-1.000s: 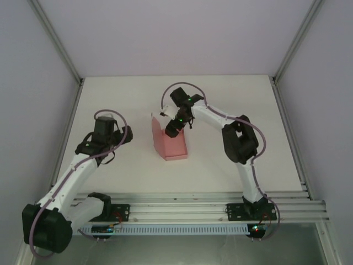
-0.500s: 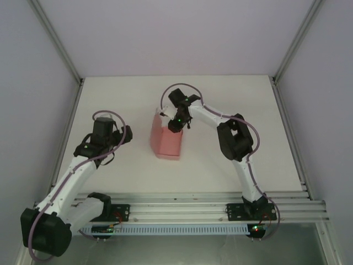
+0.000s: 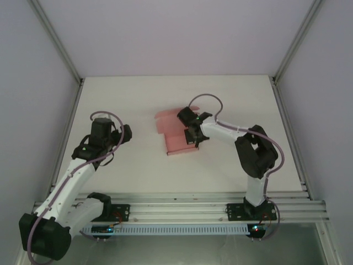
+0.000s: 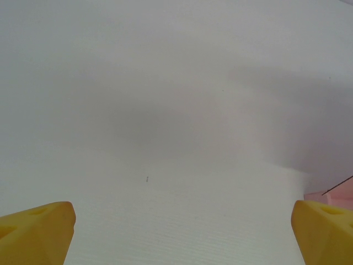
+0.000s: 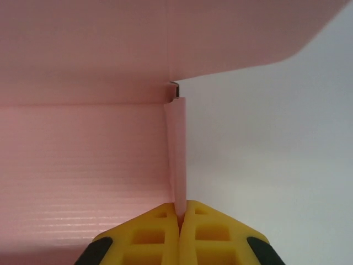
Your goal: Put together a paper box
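Your right pincer [image 5: 178, 212] is clamped on a thin flap of the paper box [image 5: 83, 154], seen edge-on; the box's panels spread to its left and ahead, cut off at the frame. Your left pincer [image 4: 179, 232] gapes wide above the tabletop [image 4: 165, 138], well apart from the box.

The paper box [image 5: 83, 160] is matt pink card, finely ribbed.

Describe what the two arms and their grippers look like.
Both the left arm and right arm have white links with black joint housings, and a greyish-purple cable loops over each wrist. A small green light glows on the right wrist. The left gripper and right gripper carry yellow fingers; the right ones show moulded square recesses.
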`<state>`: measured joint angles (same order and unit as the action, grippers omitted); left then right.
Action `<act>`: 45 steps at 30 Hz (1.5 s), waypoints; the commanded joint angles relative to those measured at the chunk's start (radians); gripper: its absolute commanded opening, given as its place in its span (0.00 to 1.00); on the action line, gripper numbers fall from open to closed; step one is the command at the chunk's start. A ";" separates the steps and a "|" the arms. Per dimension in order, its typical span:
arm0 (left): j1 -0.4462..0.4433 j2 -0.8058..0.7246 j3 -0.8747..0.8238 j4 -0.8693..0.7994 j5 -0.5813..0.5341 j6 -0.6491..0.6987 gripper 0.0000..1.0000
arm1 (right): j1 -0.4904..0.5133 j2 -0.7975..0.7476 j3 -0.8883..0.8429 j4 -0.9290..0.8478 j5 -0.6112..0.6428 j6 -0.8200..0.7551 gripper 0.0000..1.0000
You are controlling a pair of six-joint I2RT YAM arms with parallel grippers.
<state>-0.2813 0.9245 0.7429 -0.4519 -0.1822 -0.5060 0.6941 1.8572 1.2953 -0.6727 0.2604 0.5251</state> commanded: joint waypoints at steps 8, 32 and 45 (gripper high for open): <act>0.005 0.072 0.019 0.090 0.269 0.084 1.00 | 0.066 -0.094 -0.097 0.031 0.072 0.239 0.26; -0.117 0.825 0.685 -0.212 0.624 0.656 0.83 | -0.286 -0.256 0.037 0.107 -0.539 -0.735 0.97; -0.142 0.924 0.803 -0.269 0.585 0.691 0.40 | -0.310 -0.085 0.156 0.013 -0.538 -0.759 0.55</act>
<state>-0.4076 1.8538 1.5108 -0.6853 0.4023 0.1574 0.3847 1.7622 1.4170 -0.6086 -0.2703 -0.2234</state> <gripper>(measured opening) 0.411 0.572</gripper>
